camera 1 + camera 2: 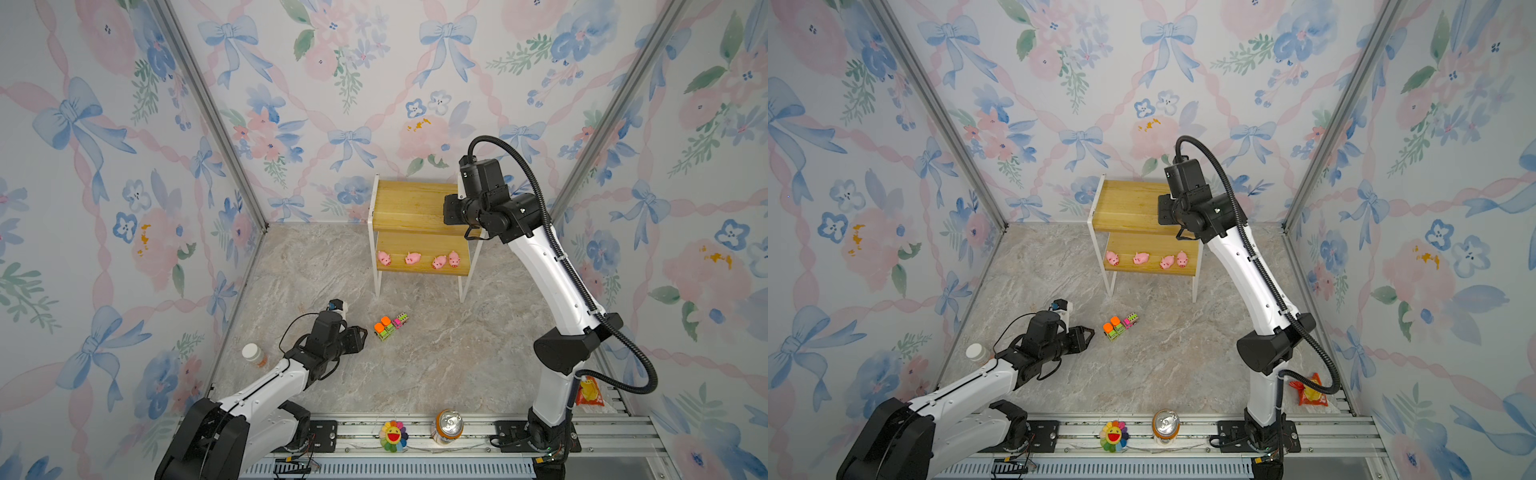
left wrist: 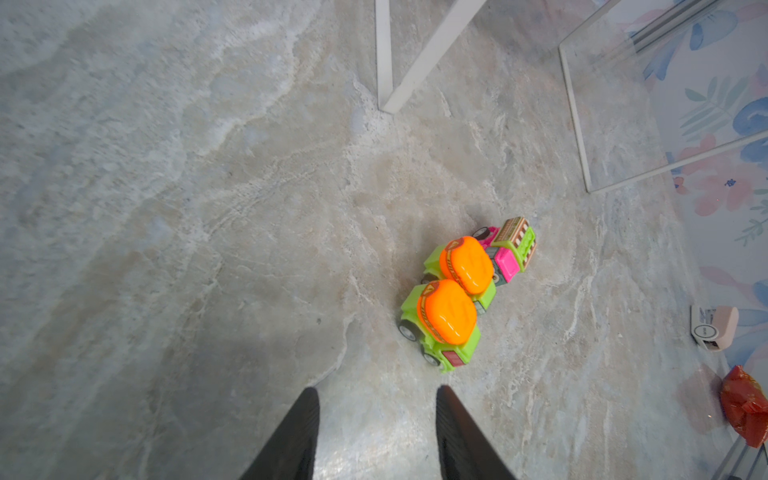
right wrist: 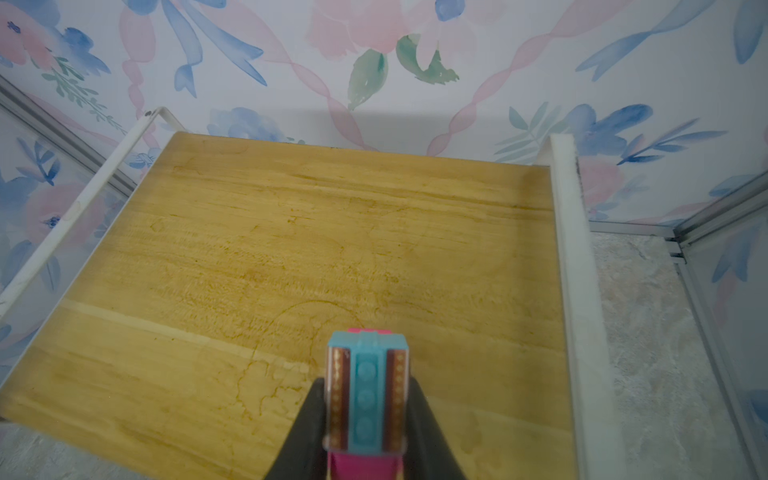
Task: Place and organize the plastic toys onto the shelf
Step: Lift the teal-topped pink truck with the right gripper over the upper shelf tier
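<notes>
While L jaws gape nr green trucks [image 2: 446, 318], R jaws clamp striped-top truck [image 3: 366, 399].

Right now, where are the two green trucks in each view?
Top view: green trucks in front of the shelf, near the left gripper.
Top view: same place, before the shelf.
Left wrist: trucks just ahead of the open left gripper.
Right wrist: not in it.
Shared landmark: the shelf; legs in the left wrist view, top board in the right.
</notes>
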